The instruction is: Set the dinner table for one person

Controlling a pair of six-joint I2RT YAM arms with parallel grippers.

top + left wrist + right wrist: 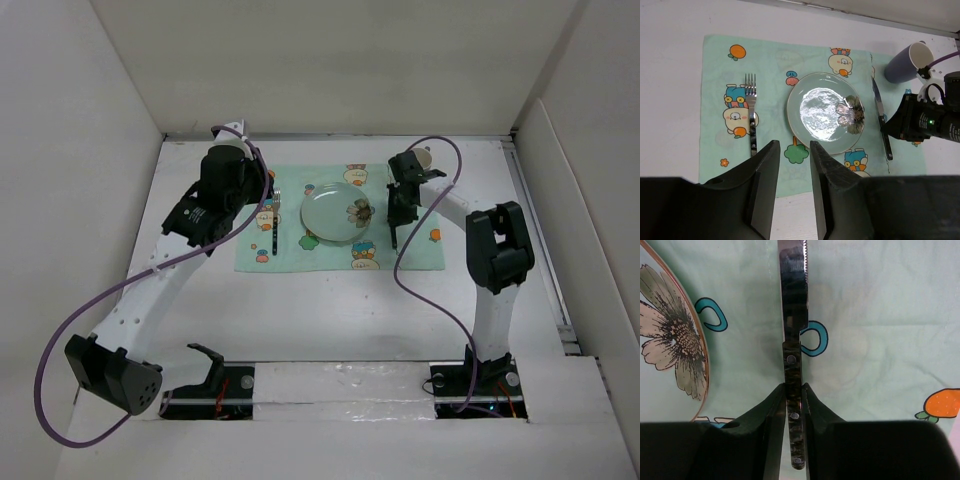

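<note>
On the white dinner table [330, 320] lies a mint-green cartoon placemat [300, 258]. On it stands a pale green flowered plate [338, 213], with a fork [274, 235] to its left. My right gripper [794, 390] is shut on the dark handle of a serrated knife [792, 290]. The knife is low over the placemat [880, 315], just right of the plate [670, 340]. My left gripper [792, 150] is open and empty, high above the placemat's far left corner. From there I see the fork [751, 115], plate [820, 112] and knife [880, 112].
A purple-grey mug [907, 62] stands at the placemat's far right corner, just behind my right gripper [397, 212]. White walls enclose the table at the left, back and right. A purple cable hangs from each arm.
</note>
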